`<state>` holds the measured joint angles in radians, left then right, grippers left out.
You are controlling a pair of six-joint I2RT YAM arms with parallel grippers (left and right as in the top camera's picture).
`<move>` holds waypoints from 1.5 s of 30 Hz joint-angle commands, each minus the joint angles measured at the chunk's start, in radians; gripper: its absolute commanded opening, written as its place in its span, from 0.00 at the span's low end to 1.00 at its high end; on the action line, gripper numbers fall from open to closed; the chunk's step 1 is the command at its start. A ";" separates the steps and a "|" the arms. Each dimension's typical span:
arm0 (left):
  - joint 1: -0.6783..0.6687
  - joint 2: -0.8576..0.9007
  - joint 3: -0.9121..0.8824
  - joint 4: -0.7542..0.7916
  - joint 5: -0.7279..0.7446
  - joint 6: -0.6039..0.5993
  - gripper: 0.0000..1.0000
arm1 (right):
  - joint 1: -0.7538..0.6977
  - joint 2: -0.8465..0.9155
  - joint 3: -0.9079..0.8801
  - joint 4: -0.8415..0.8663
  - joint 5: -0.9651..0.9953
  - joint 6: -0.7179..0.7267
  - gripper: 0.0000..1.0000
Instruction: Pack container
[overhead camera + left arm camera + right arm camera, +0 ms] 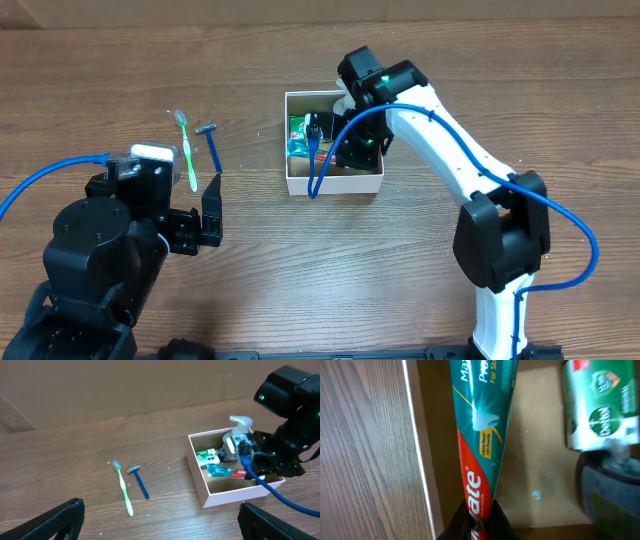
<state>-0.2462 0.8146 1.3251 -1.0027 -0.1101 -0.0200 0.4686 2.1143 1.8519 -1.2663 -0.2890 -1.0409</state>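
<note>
The container, a shallow white-walled box with a tan floor, sits at mid table and also shows in the left wrist view. My right gripper is inside it, shut on a teal-and-red toothpaste tube lying near the box wall; the tube also shows in the left wrist view. A green-and-white packet and a white pump bottle lie in the box. A green toothbrush and a blue razor lie on the table left of it. My left gripper is open and empty, near them.
A blue cable from the right arm hangs over the box's front wall. A cardboard backdrop rises behind the wooden table.
</note>
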 commanded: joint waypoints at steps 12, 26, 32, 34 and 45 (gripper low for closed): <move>0.006 0.002 0.013 0.004 -0.013 -0.002 1.00 | -0.034 -0.005 0.006 -0.008 0.027 0.064 0.68; 0.006 0.002 0.013 0.004 -0.013 -0.002 1.00 | -0.034 -0.074 0.437 -0.220 0.027 0.378 0.67; 0.006 0.002 0.013 0.004 -0.013 -0.002 1.00 | -0.037 -0.172 0.506 -0.282 0.027 0.636 0.72; 0.006 0.002 0.013 0.004 -0.013 -0.002 1.00 | -0.043 -0.205 0.506 -0.303 0.027 0.723 0.73; 0.006 0.002 0.013 0.004 -0.013 -0.002 1.00 | -0.064 -0.398 0.501 -0.428 0.053 0.867 0.73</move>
<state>-0.2462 0.8146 1.3251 -1.0027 -0.1101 -0.0204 0.4091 1.7996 2.3333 -1.6955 -0.2554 -0.2424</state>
